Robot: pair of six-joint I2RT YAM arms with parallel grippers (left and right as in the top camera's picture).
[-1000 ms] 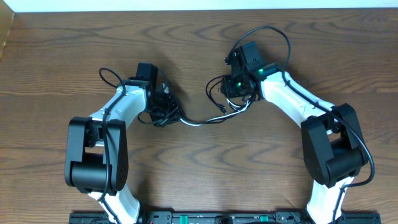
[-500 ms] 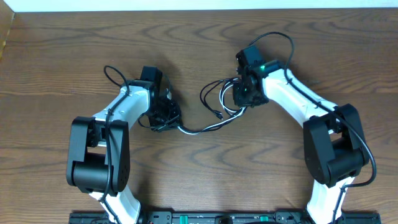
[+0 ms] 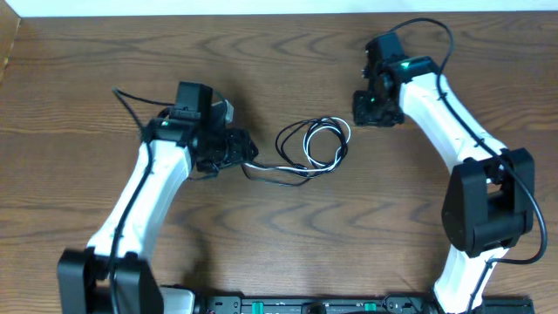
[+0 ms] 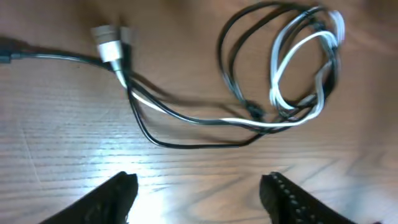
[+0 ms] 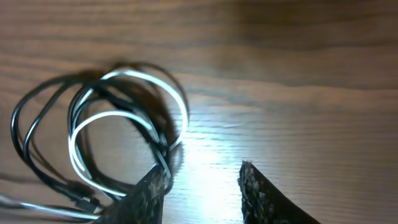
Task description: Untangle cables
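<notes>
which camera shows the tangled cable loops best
left wrist: the cable loops sit in the upper right of the frame, with tails running to a pale plug. overhead shows them whole but small, between the arms. right wrist shows the loops blurred, with the tails cut off.

Left arm (image 3: 144, 187) and right arm (image 3: 440, 105): white shells on the long links, bulky black joint housings (image 3: 486, 205). Thick black wires (image 3: 440, 24) trail along each arm. Green light (image 3: 406, 61) glows at the right wrist. Left gripper (image 4: 198, 193): black fingers (image 4: 115, 198), ridged edges. Right gripper (image 5: 199, 193): dark fingers (image 5: 264, 198), woven carbon-like texture.
</notes>
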